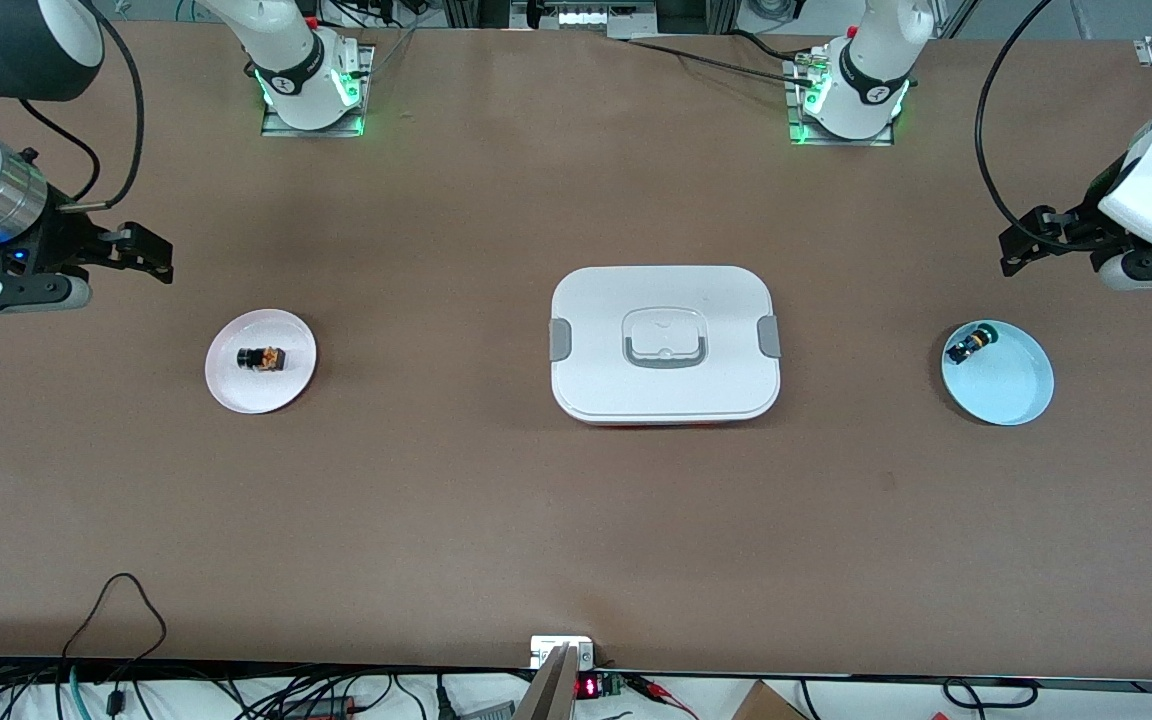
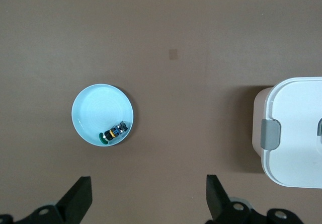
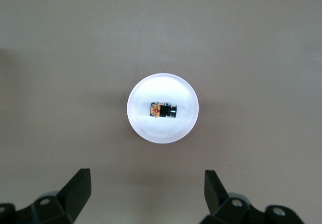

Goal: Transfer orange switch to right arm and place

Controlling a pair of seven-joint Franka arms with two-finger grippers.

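Observation:
The orange switch lies on its side on a small white plate toward the right arm's end of the table. In the right wrist view the switch lies in the middle of that plate. My right gripper hangs open and empty above the table beside that plate, and its jaws stand wide apart. My left gripper hangs open and empty above the table at the left arm's end, its jaws also wide apart.
A green-capped button lies at the rim of a light blue plate under the left gripper; both show in the left wrist view. A white lidded box sits mid-table. A small device and cables lie at the table's front edge.

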